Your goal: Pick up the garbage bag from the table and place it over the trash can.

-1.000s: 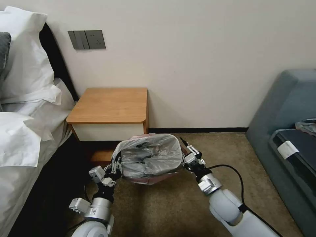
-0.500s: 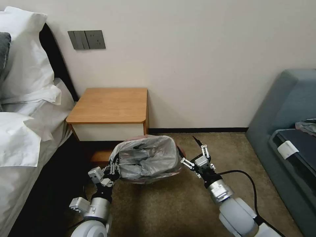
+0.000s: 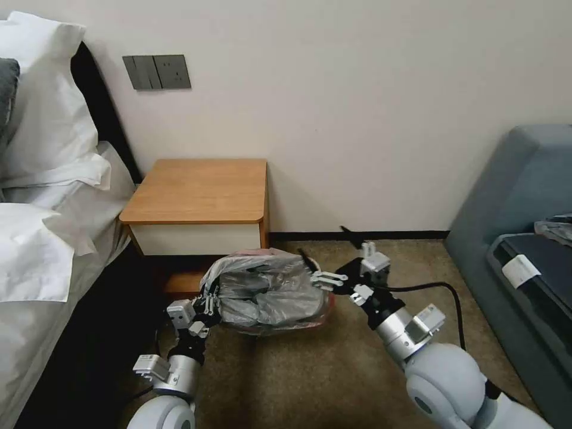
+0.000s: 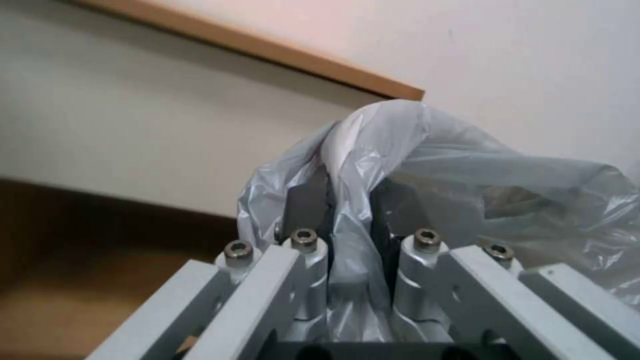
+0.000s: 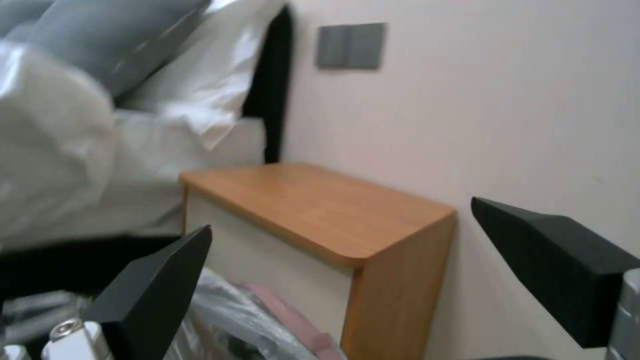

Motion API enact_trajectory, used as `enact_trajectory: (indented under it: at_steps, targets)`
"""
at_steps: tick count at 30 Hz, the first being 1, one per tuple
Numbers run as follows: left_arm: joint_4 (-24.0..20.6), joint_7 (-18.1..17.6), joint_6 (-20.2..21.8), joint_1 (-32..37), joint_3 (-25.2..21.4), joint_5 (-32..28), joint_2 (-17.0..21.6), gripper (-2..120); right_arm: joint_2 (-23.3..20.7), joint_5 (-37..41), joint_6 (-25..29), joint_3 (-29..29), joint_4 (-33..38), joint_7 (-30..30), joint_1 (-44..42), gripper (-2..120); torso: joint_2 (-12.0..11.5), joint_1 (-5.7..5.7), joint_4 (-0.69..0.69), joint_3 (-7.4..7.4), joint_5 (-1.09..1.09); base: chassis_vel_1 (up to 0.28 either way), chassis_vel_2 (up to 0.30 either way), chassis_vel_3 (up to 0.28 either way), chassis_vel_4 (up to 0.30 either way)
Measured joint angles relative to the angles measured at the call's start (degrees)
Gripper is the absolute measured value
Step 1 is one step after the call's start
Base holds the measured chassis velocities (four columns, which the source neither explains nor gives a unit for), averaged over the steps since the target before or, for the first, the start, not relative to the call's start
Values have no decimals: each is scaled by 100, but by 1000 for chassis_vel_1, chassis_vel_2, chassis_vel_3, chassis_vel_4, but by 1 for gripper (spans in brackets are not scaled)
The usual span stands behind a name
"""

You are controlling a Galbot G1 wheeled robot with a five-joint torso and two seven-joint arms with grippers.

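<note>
Pinching garbage bag [image 4: 373, 165], left gripper [image 4: 350, 212] (low)

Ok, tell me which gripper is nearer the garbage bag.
Left. The left gripper is shut on the garbage bag at its left edge; the right gripper is open beside the bag's right edge, gripping nothing.

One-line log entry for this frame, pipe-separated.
left hand: shut on garbage bag edge | right hand: open, beside bag, holding nothing | bag: draped over trash can on carpet | table: bare top
</note>
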Motion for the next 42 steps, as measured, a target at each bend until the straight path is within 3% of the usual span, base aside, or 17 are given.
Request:
enact_trajectory:
  at_steps: [2, 5, 6, 10, 15, 18, 29, 37, 42]
  targets:
    - [-13, 2, 0, -18, 7, 111, 12, 7, -156, -36, -90, -160, -57, -110, 327, 97, 0, 0, 0, 0, 0, 0, 0, 0, 0]
    - [-58, -53, 115, -42, 57, 340, -5, 7, -548, 113, -554, -1024, -184, -270, 1500, 83, 0, 0, -1, 0, -1, 0, 0, 0, 0]
    - [-58, -53, 115, -42, 57, 340, -5, 7, -548, 113, -554, -1024, -184, -270, 1500, 83, 0, 0, -1, 0, -1, 0, 0, 0, 0]
    - [-58, -176, 267, -107, 75, 443, -58, 7, -447, 460, -1398, -2597, -696, -602, 3300, 64, 0, 0, 1, 1, 1, 0, 0, 0, 0]
    - [-75, -225, 318, -143, 66, 410, -61, 7, -316, 608, -1865, -3059, -1032, -1044, 3844, 51, 0, 0, 1, 1, 0, 0, 0, 0, 0]
    - [-95, -252, 350, -148, 66, 395, -63, 7, -300, 554, -2009, -3399, -1290, -1431, 4253, 36, 0, 0, -1, 1, -1, 0, 0, 0, 0]
    - [-89, -274, 393, -165, 131, 491, -98, 7, -30, 217, -2002, -4114, -2043, -1711, 4785, 0, 0, 0, -1, 0, 0, 0, 0, 0, 0]
    - [-81, -292, 399, -125, 186, 719, -152, 7, 411, 77, -2049, -4804, -2834, -1722, 5398, 0, 0, 0, 0, 0, -1, 0, 0, 0, 0]
    - [-117, -319, 380, -6, 195, 911, -253, 7, 1107, -194, -2089, -5288, -3619, -1807, 5669, 0, 0, 0, 0, 0, -2, 0, 0, 0, 0]
